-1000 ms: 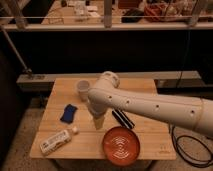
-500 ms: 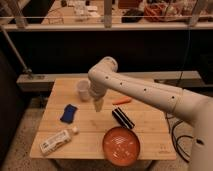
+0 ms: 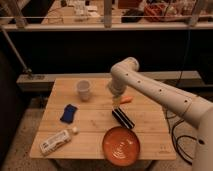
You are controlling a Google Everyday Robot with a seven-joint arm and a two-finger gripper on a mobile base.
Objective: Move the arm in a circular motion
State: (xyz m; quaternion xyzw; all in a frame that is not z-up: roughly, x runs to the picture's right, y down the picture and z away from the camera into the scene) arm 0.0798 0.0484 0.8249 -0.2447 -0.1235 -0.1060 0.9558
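Observation:
The arm [image 3: 155,90] is large, white and glossy, made of thick rounded tube segments. It comes in from the lower right and bends at a bulbous joint [image 3: 125,70] over the back of the wooden table [image 3: 95,120]. From that joint a short segment points down to the gripper [image 3: 116,102], a small pale tip hanging well above the table top, left of an orange carrot-like piece [image 3: 126,99]. The gripper holds nothing that I can see.
On the table stand a white cup [image 3: 83,90], a blue cloth [image 3: 69,113], a white bottle lying down [image 3: 57,141], a black bar [image 3: 123,119] and an orange plate [image 3: 120,145]. Cables [image 3: 176,135] hang at the right. A dark railing runs behind.
The arm's elbow joint and tip have swung to the right and toward the back of the table, from near the cup and blue cloth to beside the orange piece. The objects have not moved.

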